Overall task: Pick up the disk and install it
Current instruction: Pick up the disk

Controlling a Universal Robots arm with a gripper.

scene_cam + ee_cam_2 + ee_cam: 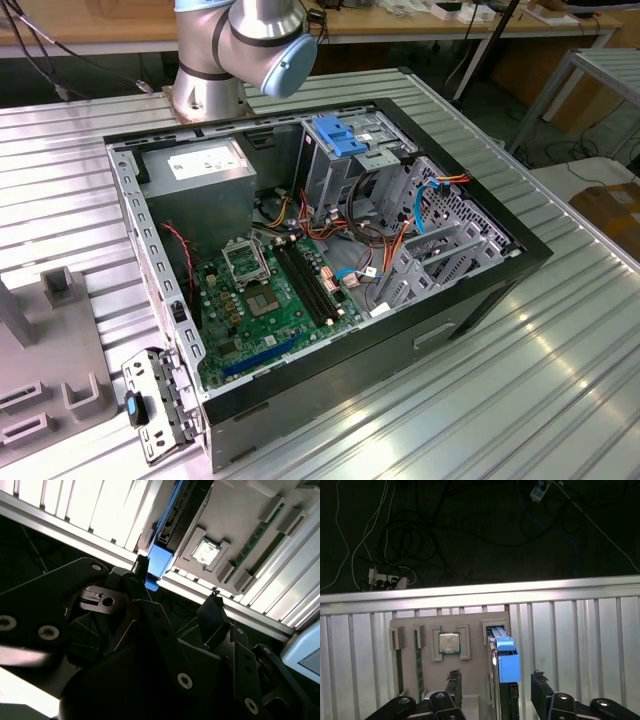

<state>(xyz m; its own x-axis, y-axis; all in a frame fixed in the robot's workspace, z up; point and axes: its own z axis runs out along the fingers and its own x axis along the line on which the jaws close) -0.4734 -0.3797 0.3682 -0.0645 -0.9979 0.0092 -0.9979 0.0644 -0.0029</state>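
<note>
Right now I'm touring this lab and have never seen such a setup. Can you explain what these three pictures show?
The machine is a single robot arm standing on a ribbed metal table. The exterior view comes from a camera off the arm and shows an open computer case lying on that table. Both wrist views come from cameras riding on the arm. The first wrist view looks onto a grey tray that holds a processor chip and the disk. The disk is a drive in a blue carrier, standing on edge in a slot. The gripper is open, with one finger showing on each side of the disk, and it holds nothing yet.
</note>
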